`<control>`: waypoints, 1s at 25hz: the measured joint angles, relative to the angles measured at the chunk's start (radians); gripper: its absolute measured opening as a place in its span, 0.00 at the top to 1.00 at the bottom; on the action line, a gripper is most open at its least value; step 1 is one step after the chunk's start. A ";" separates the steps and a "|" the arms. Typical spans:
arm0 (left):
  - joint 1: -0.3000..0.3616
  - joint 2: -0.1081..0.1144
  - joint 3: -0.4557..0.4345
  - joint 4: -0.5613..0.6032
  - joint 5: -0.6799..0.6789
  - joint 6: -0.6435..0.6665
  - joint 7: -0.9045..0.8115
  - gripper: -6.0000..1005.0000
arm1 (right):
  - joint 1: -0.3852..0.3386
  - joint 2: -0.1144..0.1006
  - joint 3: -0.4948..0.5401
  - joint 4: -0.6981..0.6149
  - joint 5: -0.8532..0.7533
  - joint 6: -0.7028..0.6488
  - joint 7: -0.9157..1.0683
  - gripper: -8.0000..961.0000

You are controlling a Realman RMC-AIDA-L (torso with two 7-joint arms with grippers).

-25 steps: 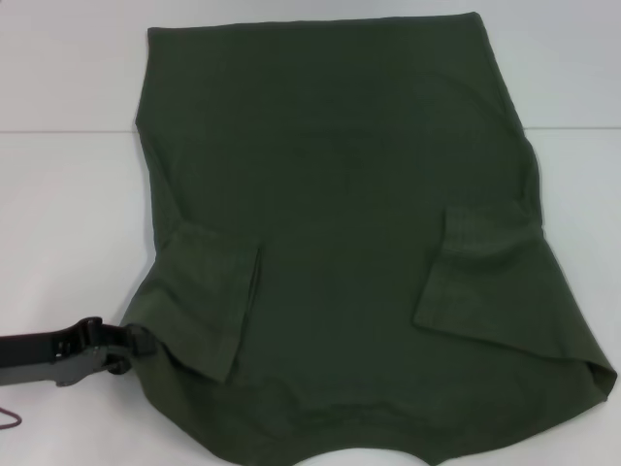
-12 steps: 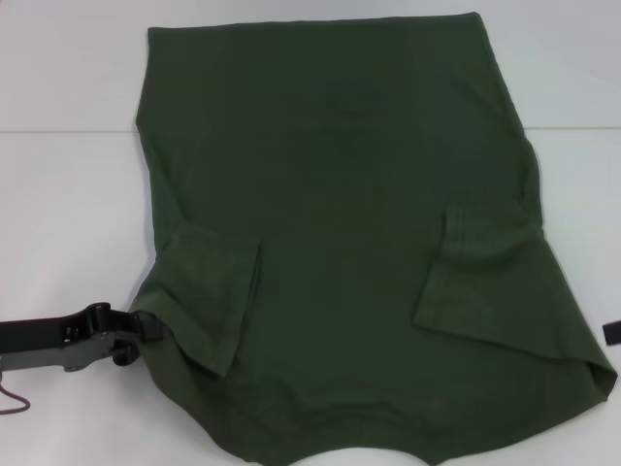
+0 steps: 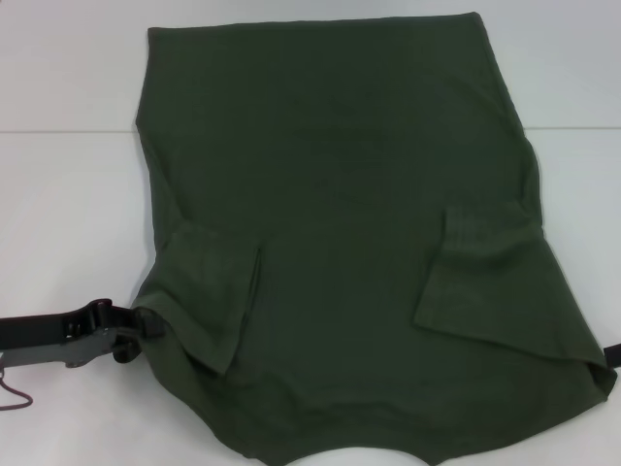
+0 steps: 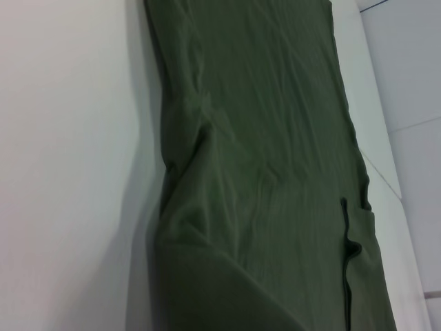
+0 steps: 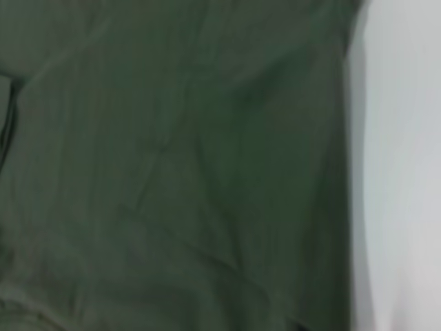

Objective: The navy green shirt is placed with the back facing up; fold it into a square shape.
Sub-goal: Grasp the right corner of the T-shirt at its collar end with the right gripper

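Left gripper [image 3: 136,328]: dark metal, reaching in low from the robot's left, near edge of the scene. Its tips are met by the left edge of the shirt just below the folded-in left sleeve; the fingers appear clenched on that edge of cloth.

Right gripper [image 3: 611,354]: only a small dark sliver is seen at the right border of the head view, just beside the shirt's lower right corner. Whether its fingers are released or clenched cannot be told.

Shirt [image 3: 340,233]: dark olive-green, soft matte knit, laid flat on the table and covering most of the middle of it. The plain side is turned up. The near edge is curved, with a shallow scoop at its middle. Both short sleeves are folded inward onto the body: the left sleeve [image 3: 209,296] as a slanted panel with a stitched hem, the right sleeve [image 3: 471,272] likewise. Faint creases are seen running along the cloth in the left wrist view [image 4: 275,172]. The far edge is straight and square-cornered.

Table [image 3: 68,194]: white, smooth, with one thin seam line running across it at the far part.
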 joint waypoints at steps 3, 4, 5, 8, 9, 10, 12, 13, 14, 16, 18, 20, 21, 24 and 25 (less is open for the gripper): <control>0.000 0.000 0.000 -0.001 0.000 0.000 -0.002 0.95 | 0.001 0.012 -0.002 0.002 -0.001 0.015 -0.003 0.35; 0.000 0.000 0.000 -0.001 0.000 -0.001 -0.003 0.95 | 0.002 0.014 -0.002 0.002 -0.001 0.017 -0.005 0.35; 0.000 0.000 0.000 -0.002 0.000 -0.001 -0.004 0.95 | 0.003 0.019 -0.005 0.002 -0.001 0.023 -0.007 0.35; 0.001 0.000 -0.002 -0.002 0.000 -0.001 -0.004 0.95 | 0.004 0.031 -0.018 0.002 -0.002 0.039 -0.009 0.35; 0.001 0.000 -0.002 -0.002 0.000 -0.002 -0.005 0.95 | 0.003 0.035 -0.022 0.002 -0.002 0.044 -0.009 0.35; 0.001 0.000 -0.002 -0.002 0.000 -0.002 -0.005 0.95 | 0.002 0.037 -0.028 0.002 -0.002 0.048 -0.009 0.35; 0.001 0.000 -0.002 -0.002 0.000 -0.003 -0.006 0.95 | 0.001 0.041 -0.035 0.002 -0.002 0.053 -0.009 0.36; 0.001 0.000 -0.002 -0.002 0.000 -0.003 -0.006 0.95 | 0.001 0.042 -0.036 0.002 -0.002 0.054 -0.007 0.36; 0.001 0.000 -0.003 -0.002 0.000 -0.003 -0.006 0.95 | 0.001 0.043 -0.036 0.002 -0.003 0.056 -0.006 0.36; 0.001 0.000 -0.003 -0.002 0.000 -0.003 -0.006 0.95 | 0.000 0.044 -0.037 0.002 -0.003 0.058 -0.002 0.36; 0.001 0.000 -0.003 -0.002 0.000 -0.003 -0.006 0.95 | 0.000 0.045 -0.038 0.002 -0.003 0.058 -0.001 0.36; 0.001 0.000 -0.003 -0.002 0.000 -0.003 -0.006 0.95 | 0.000 0.047 -0.038 0.002 -0.005 0.059 0.000 0.36; 0.002 0.000 -0.003 -0.002 -0.001 -0.003 -0.006 0.95 | 0.001 0.049 -0.038 0.002 -0.009 0.059 0.000 0.36; 0.002 0.000 -0.003 -0.002 -0.002 -0.002 -0.006 0.95 | 0.005 0.053 -0.038 0.002 -0.023 0.060 0.001 0.36; 0.002 0.000 -0.004 -0.002 -0.002 -0.002 -0.006 0.95 | 0.006 0.055 -0.038 0.002 -0.025 0.060 0.001 0.36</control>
